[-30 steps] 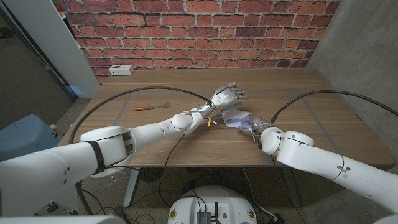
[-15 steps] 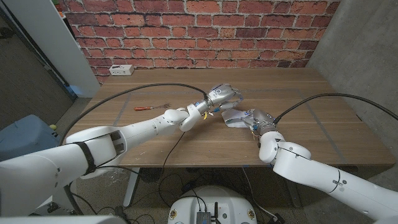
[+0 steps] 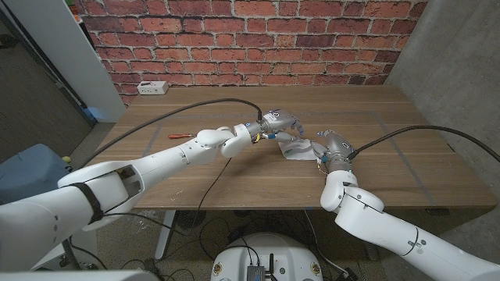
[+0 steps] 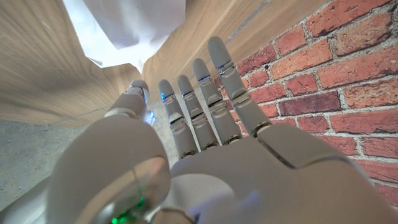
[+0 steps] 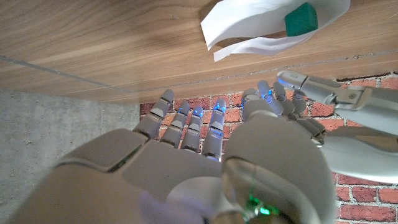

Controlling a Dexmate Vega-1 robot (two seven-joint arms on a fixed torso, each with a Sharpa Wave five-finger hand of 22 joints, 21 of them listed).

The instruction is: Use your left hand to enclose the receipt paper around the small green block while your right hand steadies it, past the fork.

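In the head view, the left hand (image 3: 281, 123) is seen reaching over the middle of the wooden table (image 3: 406, 168), just beside the crumpled white receipt paper (image 3: 298, 148). Its fingers look loosely curled, but whether the paper is actually touched can't be made out from up here (too small and partly covered by the hand itself). The right hand (image 3: 333, 145) is seen at the paper's other edge, fingers apart, nothing gripped. A fork (image 3: 190, 135) with a red handle is laid well off to the robot's left, partly hidden by the left arm. A white box sits at the far edge by the brick wall (image 3: 234, 39).

In the left wrist view, the left hand (image 4: 205, 143) is shown with its fingers (image 4: 231, 87) straight and slightly spread, nothing held between them. The receipt paper (image 4: 134, 28) is seen past the fingertips, smooth and folded, cut off by the frame edge, with a gap of wood grain between it and the hand.

In the right wrist view, the right hand (image 5: 186, 155) is open too, fingers spread, nothing held. The receipt paper (image 5: 267, 28) is curled into a loose open trough on the table, and the small green block (image 5: 301, 19) is seen lying inside it, matte and square-cornered, only partly wrapped. The left hand (image 5: 311, 93) is visible near the paper, apparently not touching.
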